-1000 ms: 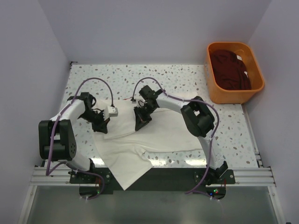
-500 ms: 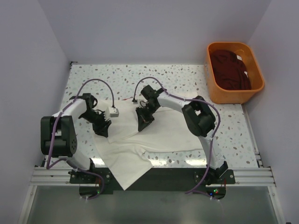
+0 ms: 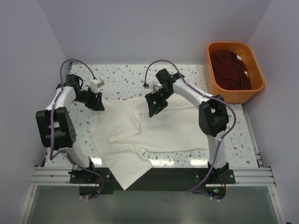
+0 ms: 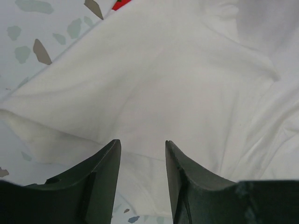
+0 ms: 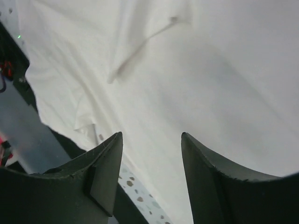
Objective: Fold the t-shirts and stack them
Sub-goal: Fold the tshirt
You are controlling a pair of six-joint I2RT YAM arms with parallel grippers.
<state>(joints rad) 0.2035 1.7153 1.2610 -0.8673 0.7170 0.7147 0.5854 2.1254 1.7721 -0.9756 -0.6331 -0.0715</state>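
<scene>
A cream-white t-shirt lies spread on the speckled table, with one corner hanging over the near edge. A sliver of red print shows at its far edge. My left gripper hovers open over the shirt's far left corner, and in the left wrist view the gripper has nothing between its fingers, only cloth below. My right gripper stands open above the shirt's far middle; in the right wrist view the gripper is also empty over the cloth. A dark maroon t-shirt lies bunched in the tub.
An orange plastic tub stands at the table's far right corner. Bare speckled table lies behind the shirt. Grey walls close in on the left, back and right. A dark rail runs along the near edge.
Both grippers have opened and moved up off the cream-white shirt. The shirt lies much as before, and both arms are farther back.
</scene>
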